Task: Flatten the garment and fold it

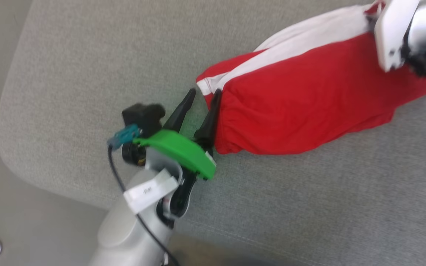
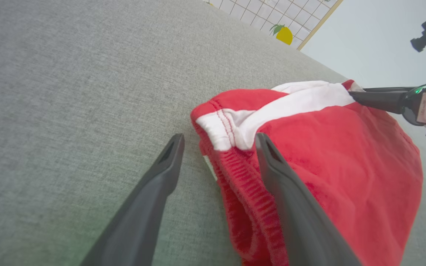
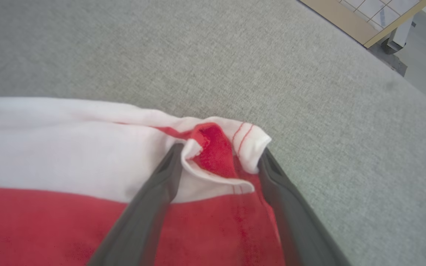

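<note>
**Head view:** The garment [image 1: 309, 103] lies in a loose, roughly flat heap on the grey cushion [image 1: 68, 92], toward its right side. The left end effector [image 1: 204, 92] stands at the garment's near-left corner with its fingers apart, gripping nothing. The garment's far corner runs under the right arm [image 1: 416, 33]. A white label [image 1: 148, 190] on the left arm carries a mark too small to read.

**Left wrist view:** One finger rests on bare cushion and the other lies along the ribbed waistband [image 2: 242, 192], with nothing pinched. The cloth looks light, soft and limp. It would likely sag and crease when lifted, so a thick stitched edge such as this waistband corner seems the surest hold.

**Right wrist view:** The right end effector [image 3: 220, 151] is spread wide. The white hem corner [image 3: 250, 142] curls slack between its fingers, unclamped. That doubled hem looks like the matching hold. No writing on the fabric is legible here.
</note>
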### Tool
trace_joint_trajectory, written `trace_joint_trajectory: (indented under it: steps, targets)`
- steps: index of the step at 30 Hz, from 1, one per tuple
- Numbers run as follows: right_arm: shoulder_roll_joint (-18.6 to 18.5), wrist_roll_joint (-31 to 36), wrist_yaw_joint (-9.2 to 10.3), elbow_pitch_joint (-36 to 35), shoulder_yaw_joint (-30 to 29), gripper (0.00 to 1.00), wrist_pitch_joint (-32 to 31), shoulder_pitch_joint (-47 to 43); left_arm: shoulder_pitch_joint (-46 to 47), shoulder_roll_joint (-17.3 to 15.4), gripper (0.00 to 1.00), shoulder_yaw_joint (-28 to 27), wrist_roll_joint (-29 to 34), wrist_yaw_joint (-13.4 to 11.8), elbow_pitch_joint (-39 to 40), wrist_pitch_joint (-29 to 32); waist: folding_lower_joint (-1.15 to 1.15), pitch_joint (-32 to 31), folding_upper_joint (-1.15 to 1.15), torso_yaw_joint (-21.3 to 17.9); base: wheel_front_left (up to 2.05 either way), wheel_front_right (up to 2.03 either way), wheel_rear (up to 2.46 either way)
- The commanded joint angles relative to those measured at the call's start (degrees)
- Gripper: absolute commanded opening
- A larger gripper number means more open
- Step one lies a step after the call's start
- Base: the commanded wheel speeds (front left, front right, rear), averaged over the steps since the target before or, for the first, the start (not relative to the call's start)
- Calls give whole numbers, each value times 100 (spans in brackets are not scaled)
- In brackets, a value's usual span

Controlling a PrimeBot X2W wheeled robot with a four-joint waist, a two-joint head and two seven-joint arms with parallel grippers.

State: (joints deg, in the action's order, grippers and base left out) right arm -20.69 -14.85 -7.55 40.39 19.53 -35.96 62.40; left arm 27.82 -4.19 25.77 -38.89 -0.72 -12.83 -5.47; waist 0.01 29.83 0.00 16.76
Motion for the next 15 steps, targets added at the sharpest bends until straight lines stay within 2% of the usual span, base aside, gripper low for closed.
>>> trace_joint_trajectory:
  steps: [1, 8, 11, 15]
  targets:
    - [12, -150, 6, -33, -1, 100, 100, -287, -153, -79, 100, -14, -72, 43, 74, -72, -1, -406, 0, -158, 0, 0, 0]
    - [-48, -687, 6, -484, -269, 100, 870, -1114, -668, -339, 100, -125, 29, -38, 203, -440, -1, -876, 0, -238, 0, 0, 0]
    - [21, -811, 6, -577, -524, 100, 1412, -1424, -711, -464, 100, -239, 332, -62, 114, -800, -1, -974, 0, -236, 0, 0, 0]
    - [147, -814, 6, -464, -882, 100, 1974, -1673, -673, -438, 100, -577, 872, 65, 163, -945, -1, -1035, 0, -189, 0, 0, 0]
